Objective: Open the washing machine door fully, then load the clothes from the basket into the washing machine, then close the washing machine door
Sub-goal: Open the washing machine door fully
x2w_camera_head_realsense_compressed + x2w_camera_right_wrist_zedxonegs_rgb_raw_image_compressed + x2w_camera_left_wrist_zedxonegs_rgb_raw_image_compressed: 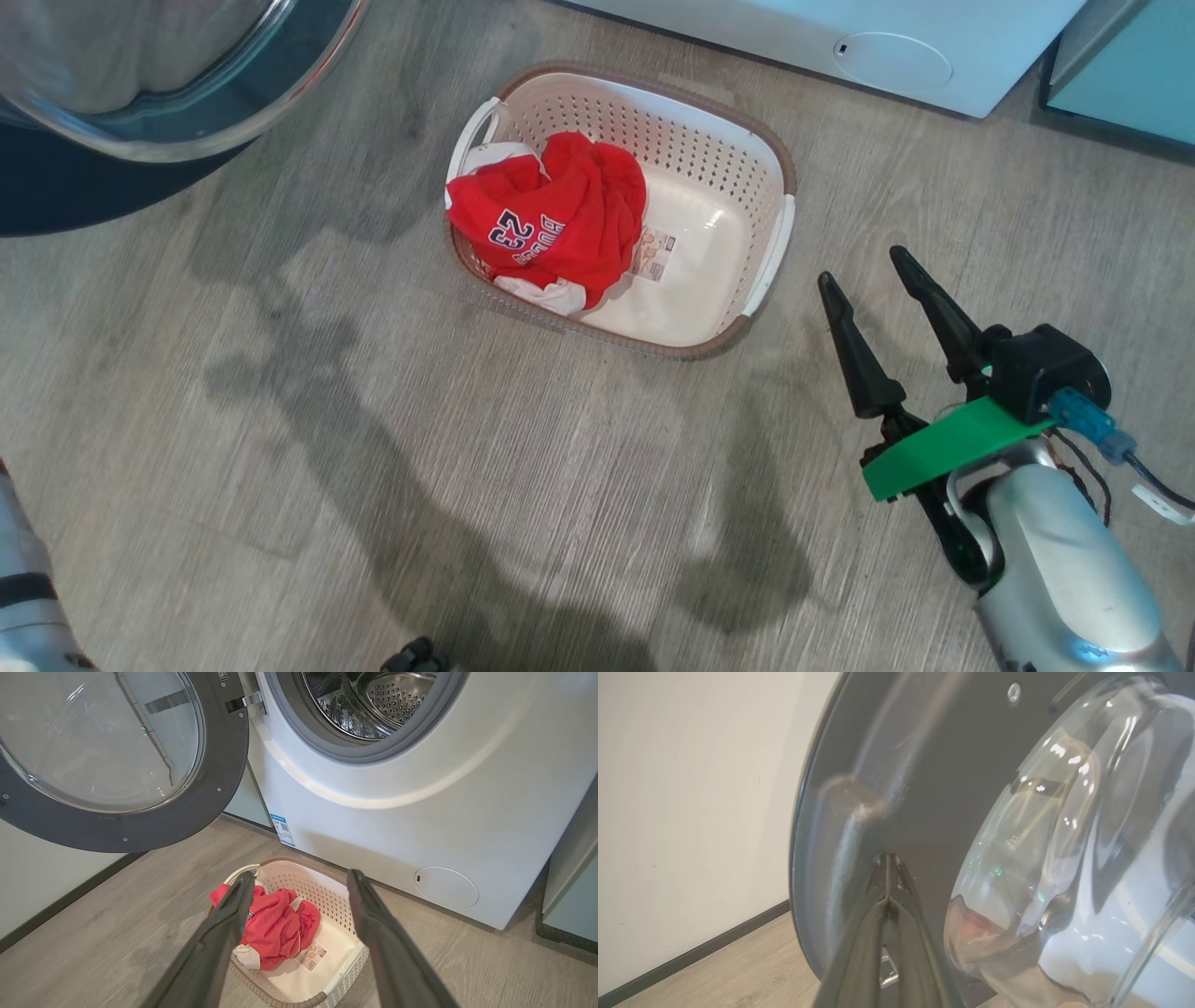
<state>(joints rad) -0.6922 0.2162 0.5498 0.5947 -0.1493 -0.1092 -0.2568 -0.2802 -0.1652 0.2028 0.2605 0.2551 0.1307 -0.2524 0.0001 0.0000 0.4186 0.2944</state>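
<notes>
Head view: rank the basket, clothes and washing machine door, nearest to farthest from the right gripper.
1. basket, just left of the right gripper.
2. clothes, in the basket's far left end.
3. washing machine door, upper left corner.

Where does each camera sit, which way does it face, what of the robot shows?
Head view: on the head, looking down at the basket; open right gripper, left forearm.
Left wrist view: along the shut left gripper at the washing machine door.
Right wrist view: between its open fingers, toward the washing machine.
Head and right wrist share the clothes in the basket.
</notes>
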